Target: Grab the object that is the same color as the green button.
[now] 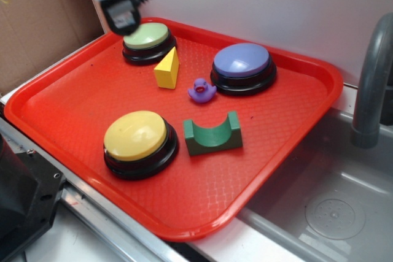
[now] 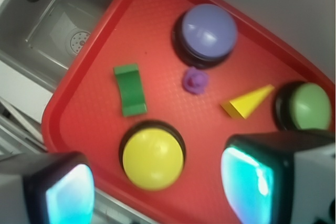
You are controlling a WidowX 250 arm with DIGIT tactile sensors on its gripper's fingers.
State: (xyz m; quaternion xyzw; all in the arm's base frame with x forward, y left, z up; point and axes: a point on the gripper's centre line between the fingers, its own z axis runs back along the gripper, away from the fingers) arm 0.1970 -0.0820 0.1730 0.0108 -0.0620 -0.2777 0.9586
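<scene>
While the gripper (image 1: 123,19) hangs high over the front-left part of the red tray (image 1: 67,108), off to the side of the green button (image 1: 148,36), everything on the tray sits untouched. From the wrist view its two fingers (image 2: 257,179) are spread wide apart with nothing between them, and the pads glow a teal color.

So the layout: the green button is at the far left of the tray, pale green dome on a black base. Just in front of it is the yellow wedge block (image 1: 167,69), pointy end up. The purple-blue button (image 1: 242,65) is at the back right, and the little purple duck (image 1: 201,90) sits just beside its front-left edge, between it and the wedge. The yellow button (image 1: 138,141) is at the front.

The dark green arch block (image 1: 213,136) lies just right of the yellow button, close but not touching as far as I can see, with its notch facing up. It's well apart from the gripper, which is high above the tray.

Right of the tray there's a grey sink (image 1: 325,207) with a faucet pipe (image 1: 371,84).
</scene>
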